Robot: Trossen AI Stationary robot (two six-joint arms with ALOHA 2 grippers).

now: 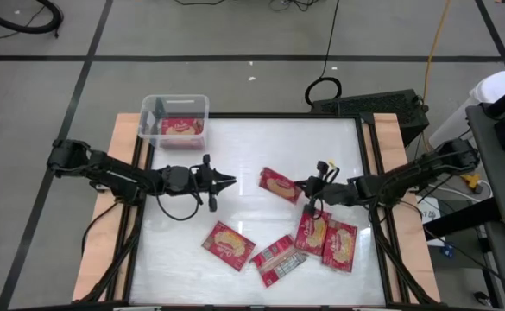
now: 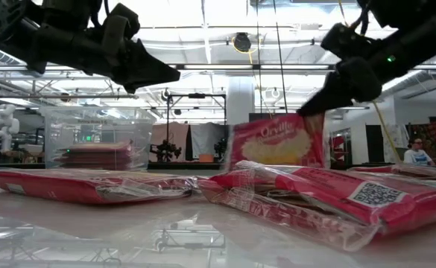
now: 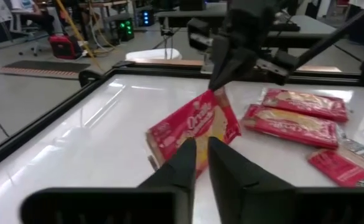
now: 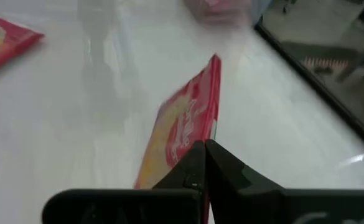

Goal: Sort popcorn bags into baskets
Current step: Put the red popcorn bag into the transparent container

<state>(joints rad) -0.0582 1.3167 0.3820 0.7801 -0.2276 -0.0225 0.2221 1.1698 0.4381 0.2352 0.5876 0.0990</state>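
Popcorn bag point(image 1: 280, 184) (tilted) pinched by right gripper point(image 1: 307, 186), others point(image 1: 325, 238) nearby

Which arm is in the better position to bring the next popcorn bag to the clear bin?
Right. The right gripper is already shut on a popcorn bag, tilting it up. The left gripper holds nothing, though it is nearer the bin.

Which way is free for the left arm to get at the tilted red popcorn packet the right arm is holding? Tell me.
Probably the direct one. The left gripper hangs beside the tilted red popcorn packet, with only bare white table between them. But the right gripper is shut on the packet's far edge, so any grasp would be shared.
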